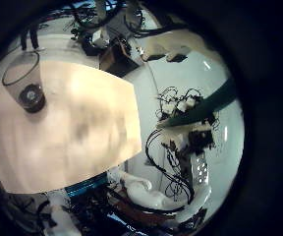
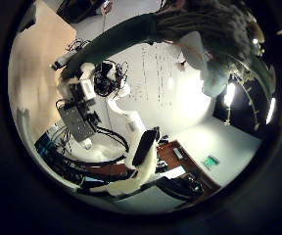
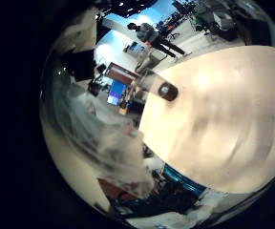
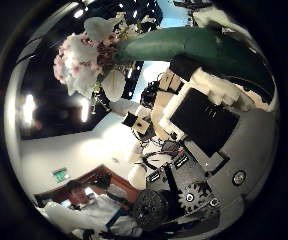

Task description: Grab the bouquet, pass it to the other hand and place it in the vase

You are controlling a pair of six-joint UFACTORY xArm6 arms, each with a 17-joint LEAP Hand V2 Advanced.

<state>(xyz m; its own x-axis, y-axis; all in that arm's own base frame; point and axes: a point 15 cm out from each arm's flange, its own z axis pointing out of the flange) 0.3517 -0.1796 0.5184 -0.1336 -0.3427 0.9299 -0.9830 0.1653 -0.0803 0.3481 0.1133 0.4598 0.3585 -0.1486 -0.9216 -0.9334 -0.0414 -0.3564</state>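
State. The bouquet (image 4: pixel 84 55) is off the worktop (image 1: pixel 83 128) and well apart from the vase (image 1: pixel 26 84), which stands upright and holds nothing, near one corner of the worktop. My right robot hand (image 1: pixel 184 126) appears clamped on the stem end. In the left palm views the stem runs out from that hand toward my left palm. The wrapped head lies close to my left robot hand. I cannot tell whether the left fingers are apart or closed, since none of them show.

Step in hand, as I judge it: the pass between hands. The placement in the vase is not yet done.

Hazards.
1. If the right robot hand releases before the left has a firm hold, the bouquet may drop beside the vase or off the worktop.
2. If the left grips the soft wrap rather than the stem, the bouquet may slip or crush.
3. The vase is light and close to the edge. A stem that meets its rim at a slant may tip it over.

Markings. No brand, label or writing can be read.
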